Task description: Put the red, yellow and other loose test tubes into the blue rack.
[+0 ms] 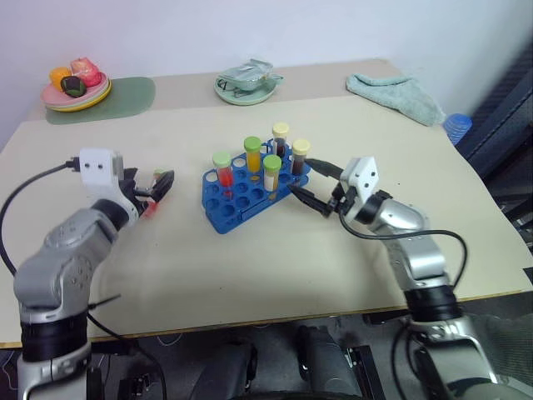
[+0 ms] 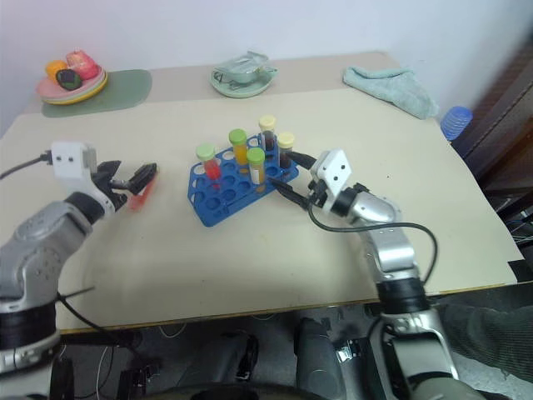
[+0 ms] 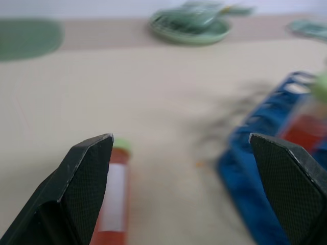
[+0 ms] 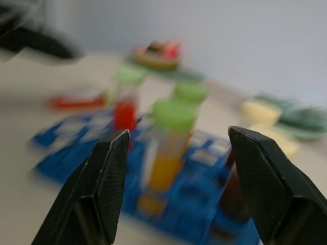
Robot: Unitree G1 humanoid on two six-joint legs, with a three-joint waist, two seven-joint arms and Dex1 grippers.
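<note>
Nearest you, the left gripper (image 1: 160,185) hangs low over the table (image 1: 250,267) with its fingers spread wide and nothing between them. Just beyond its tips lies the one loose test tube (image 3: 113,196), red liquid, white label, green cap, flat on its side to the left of the blue rack (image 1: 237,200). In the head views it is mostly hidden behind the fingers, so its exact angle is hard to read.

You should expect it to be light, stiff and smooth, so it will probably roll if you nudge it. Close across the middle of the barrel, on the label, not on the cap.

On the other side, the right gripper (image 1: 310,182) stands at the rack's right end, fingers apart and empty. The rack holds five capped tubes upright, with open holes left along its near rows.

Farther back sit a green plate (image 1: 241,90), a plate of toy food (image 1: 77,87) and a teal cloth (image 1: 398,93).
</note>
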